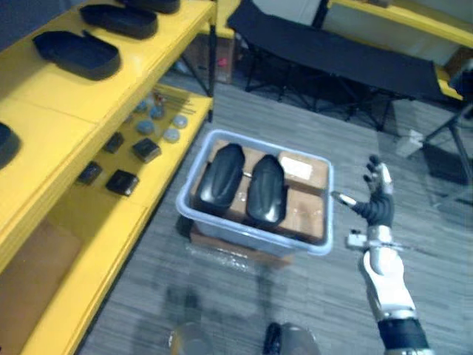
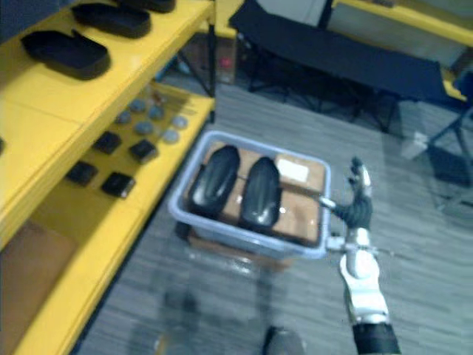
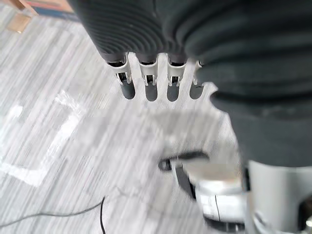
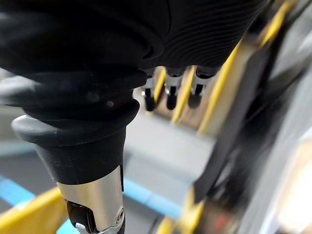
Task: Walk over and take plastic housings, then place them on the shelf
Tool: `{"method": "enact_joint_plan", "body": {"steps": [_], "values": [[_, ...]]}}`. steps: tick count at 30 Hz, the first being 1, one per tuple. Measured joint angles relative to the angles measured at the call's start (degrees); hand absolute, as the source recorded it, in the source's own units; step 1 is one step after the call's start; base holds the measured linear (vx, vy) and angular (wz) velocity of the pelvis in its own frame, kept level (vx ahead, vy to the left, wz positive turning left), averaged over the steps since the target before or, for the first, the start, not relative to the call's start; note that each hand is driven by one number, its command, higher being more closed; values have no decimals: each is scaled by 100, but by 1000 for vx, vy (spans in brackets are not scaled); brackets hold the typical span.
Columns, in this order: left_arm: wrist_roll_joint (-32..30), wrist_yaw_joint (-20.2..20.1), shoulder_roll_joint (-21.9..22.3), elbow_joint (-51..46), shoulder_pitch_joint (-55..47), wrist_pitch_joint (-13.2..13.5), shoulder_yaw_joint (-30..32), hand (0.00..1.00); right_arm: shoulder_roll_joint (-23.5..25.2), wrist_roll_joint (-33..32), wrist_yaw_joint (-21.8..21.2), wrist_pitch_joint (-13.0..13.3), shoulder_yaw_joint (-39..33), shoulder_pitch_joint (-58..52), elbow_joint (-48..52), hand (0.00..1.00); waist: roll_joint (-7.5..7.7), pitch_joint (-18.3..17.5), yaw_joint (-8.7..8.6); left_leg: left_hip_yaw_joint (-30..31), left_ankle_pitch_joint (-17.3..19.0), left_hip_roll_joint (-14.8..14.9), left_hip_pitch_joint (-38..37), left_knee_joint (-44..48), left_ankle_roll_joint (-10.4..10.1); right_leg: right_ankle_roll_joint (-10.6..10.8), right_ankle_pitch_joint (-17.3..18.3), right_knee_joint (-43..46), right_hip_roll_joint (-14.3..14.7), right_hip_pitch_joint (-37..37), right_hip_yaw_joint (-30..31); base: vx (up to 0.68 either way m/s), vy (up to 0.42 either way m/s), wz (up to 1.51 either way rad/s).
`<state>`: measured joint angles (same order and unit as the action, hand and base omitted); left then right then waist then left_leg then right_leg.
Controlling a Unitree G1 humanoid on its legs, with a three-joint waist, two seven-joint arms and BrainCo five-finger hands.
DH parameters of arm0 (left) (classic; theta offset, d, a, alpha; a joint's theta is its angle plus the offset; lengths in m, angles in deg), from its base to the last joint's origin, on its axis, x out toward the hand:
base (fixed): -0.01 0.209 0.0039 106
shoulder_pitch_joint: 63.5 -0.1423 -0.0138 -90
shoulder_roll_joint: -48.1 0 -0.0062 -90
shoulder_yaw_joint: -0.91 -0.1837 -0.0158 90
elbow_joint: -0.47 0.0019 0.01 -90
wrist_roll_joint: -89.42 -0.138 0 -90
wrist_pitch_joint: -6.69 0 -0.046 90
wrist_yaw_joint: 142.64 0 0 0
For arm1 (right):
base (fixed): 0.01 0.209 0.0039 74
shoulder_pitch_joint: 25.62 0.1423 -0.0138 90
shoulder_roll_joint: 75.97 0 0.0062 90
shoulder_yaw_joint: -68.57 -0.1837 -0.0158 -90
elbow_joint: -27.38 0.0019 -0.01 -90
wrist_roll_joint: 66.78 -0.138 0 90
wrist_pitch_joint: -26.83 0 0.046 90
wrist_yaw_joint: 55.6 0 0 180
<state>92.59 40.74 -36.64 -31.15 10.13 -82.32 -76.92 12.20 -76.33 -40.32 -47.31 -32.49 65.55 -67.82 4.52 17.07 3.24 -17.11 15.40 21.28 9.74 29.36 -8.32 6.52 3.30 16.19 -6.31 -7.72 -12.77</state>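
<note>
Two black plastic housings (image 1: 222,177) lie side by side in a clear bin (image 1: 255,234) on the floor (image 1: 318,303), right of the yellow shelf (image 1: 111,85). The right hand (image 1: 378,198) hovers just right of the bin, fingers spread and empty. The left hand (image 3: 146,85) hangs open over the floor. The glossy shells look light, stiff and slippery, so they are probably best gripped across their narrow sides.

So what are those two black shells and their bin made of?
The black shells look like moulded plastic, smooth and semi-glossy: light glints on their rounded tops. The bin seems pale bluish plastic, judging by its thin wall and rounded rim.
</note>
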Motion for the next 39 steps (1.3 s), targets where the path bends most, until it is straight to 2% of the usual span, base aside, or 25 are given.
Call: {"method": "enact_joint_plan", "body": {"steps": [1, 2, 4, 6, 7, 9, 10, 12, 13, 15, 20, 22, 24, 25, 29, 33, 37, 39], "values": [[153, 41, 69, -29, 90, 45, 26, 0, 6, -115, 1, -13, -68, -44, 0, 0, -5, 83, -44, 124, 11, 23, 88, 107, -16, -42, 87, -38, 42, 1, -7, -114, -181, -19], [333, 114, 191, -104, 213, 120, 34, 0, 21, -231, 20, -51, -138, -73, -1, 0, -109, 274, -108, 330, 14, 97, 147, 210, -22, -57, 67, 5, 143, 1, -23, -165, -162, -22], [712, 551, 414, -408, 283, 466, 34, 0, 192, -464, 125, -51, -165, -170, -8, 0, -152, 605, -133, 741, 85, 26, 120, 116, -132, -117, 142, 185, 223, -201, 108, -245, -73, -41], [661, 948, 517, -755, 286, 625, -12, 0, 369, -568, 202, -5, -160, -97, -58, 0, -68, 767, -29, 708, 84, -166, 169, -7, -151, -105, 139, 293, 110, -496, 236, -229, 3, -43], [455, 1229, 559, -889, 301, 671, -176, 0, 394, -589, 243, 9, -154, 34, -112, 0, -86, 818, 0, 758, 62, -314, 295, -47, -125, -106, 29, 291, 8, -683, 234, -167, 46, -25], [241, 1503, 550, -952, 396, 676, -481, 0, 380, -612, 371, 25, -110, 530, -548, 0, -147, 855, -21, 925, -53, -571, 496, -138, -49, -83, -128, 244, -132, -893, 232, -105, 43, -1], [229, 1533, 543, -950, 412, 675, -606, 0, 366, -666, 414, 23, -111, 767, -767, 0, -182, 877, -20, 1000, -90, -634, 557, -156, -41, -61, -175, 226, -164, -941, 231, -88, 48, 17], [125, 1514, 459, -957, 634, 648, -1014, 0, 129, -718, 584, 10, -110, 1685, -1704, 0, -389, 999, 15, 1171, -289, -853, 815, -207, 21, -71, -326, 169, -297, -1088, 151, -99, 48, 33], [107, 1492, 447, -991, 673, 647, -1090, 0, 41, -719, 600, 0, -104, 1912, -1934, 0, -424, 1015, 37, 1196, -324, -906, 893, -218, 44, -62, -348, 165, -347, -1144, 126, -71, 45, 39], [88, 1394, 427, -1022, 853, 635, -1324, 0, -355, -843, 606, -11, -70, 2800, -2756, 0, -610, 1119, 156, 1371, -499, -1113, 1201, -284, 119, -17, -542, 80, -503, -1272, -14, -30, 49, 47], [153, 1364, 427, -1127, 1087, 665, -1662, 0, -1166, -1017, 614, -115, 423, 4183, -4200, 0, -867, 1260, 540, 1643, -662, -1405, 1659, -225, 201, 48, -718, -84, -740, -1424, -262, -24, 69, 40], [215, 1363, 422, -1114, 1121, 752, -1797, 0, -1468, -1056, 619, -118, 612, 4595, -4601, 0, -980, 1315, 580, 1783, -685, -1496, 1847, -156, 237, 76, -750, -125, -815, -1437, -419, -10, 62, 41], [355, 1360, 423, -1059, 1186, 932, -1939, 0, -1798, -1192, 609, -120, 766, 4951, -4862, 0, -1076, 1364, 717, 1821, -709, -1586, 1981, -139, 276, 116, -818, -216, -881, -1482, -456, 1, 95, 21], [370, 1355, 423, -1035, 1202, 1023, -1985, 0, -1900, -1203, 598, -141, 885, 5147, -4959, 0, -1117, 1377, 731, 1828, -709, -1610, 2048, -100, 277, 126, -834, -238, -902, -1505, -464, 5, 84, 3], [524, 1297, 411, -968, 1228, 1163, -2034, 0, -2016, -1213, 581, -248, 1093, 5379, -5004, 0, -1122, 1378, 786, 1823, -709, -1631, 2173, -70, 278, 142, -882, -272, -918, -1614, -466, 15, 41, 1], [588, 1230, 376, -771, 1360, 1289, -2222, 0, -2094, -1207, 600, -504, 1251, 5514, -5078, 0, -1199, 1385, 851, 1858, -708, -1632, 2230, -47, 278, 141, -882, -267, -918, -1635, -520, 2, 10, 2], [650, 1217, 374, -715, 1420, 1290, -2349, 0, -2108, -1202, 603, -660, 1301, 5665, -5151, 0, -1285, 1394, 883, 1907, -708, -1638, 2263, -5, 278, 125, -869, -222, -934, -1636, -588, -10, 25, 5], [782, 1189, 347, -706, 1429, 1306, -2431, 0, -2110, -1192, 603, -910, 1322, 5771, -5167, 0, -1292, 1390, 897, 1921, -707, -1641, 2294, 25, 278, 107, -851, -168, -945, -1671, -597, 0, 0, 0]]}}
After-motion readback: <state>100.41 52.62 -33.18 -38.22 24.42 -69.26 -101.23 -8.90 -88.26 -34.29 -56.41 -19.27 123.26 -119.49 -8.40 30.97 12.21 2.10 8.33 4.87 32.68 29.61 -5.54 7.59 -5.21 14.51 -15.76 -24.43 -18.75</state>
